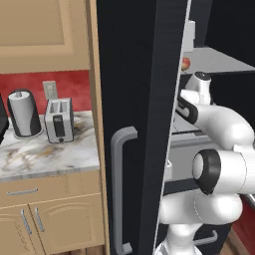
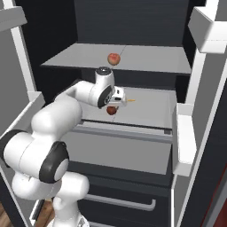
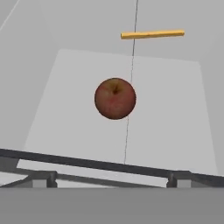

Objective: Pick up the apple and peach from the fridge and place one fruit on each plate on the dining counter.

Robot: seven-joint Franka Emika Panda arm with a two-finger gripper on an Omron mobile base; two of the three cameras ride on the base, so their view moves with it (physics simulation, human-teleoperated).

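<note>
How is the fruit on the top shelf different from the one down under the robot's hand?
The peach is pale orange-pink; the apple is darker, brownish red. The peach sits on the upper shelf, away from the arm; the apple lies on the lower shelf right under the gripper, near a thin orange stick. Both are round fruits inside the fridge.

A: Setting?
B: Rendered home kitchen. Open black fridge (image 1: 134,99) around the pincer, toaster (image 1: 59,119) on marbled counter (image 1: 45,154) far to its left, beige cabinets (image 1: 45,219), red backsplash (image 1: 74,82).

A toaster (image 1: 59,120) and paper-towel roll (image 1: 24,112) stand side by side on the marbled wall counter (image 1: 45,157).
</note>
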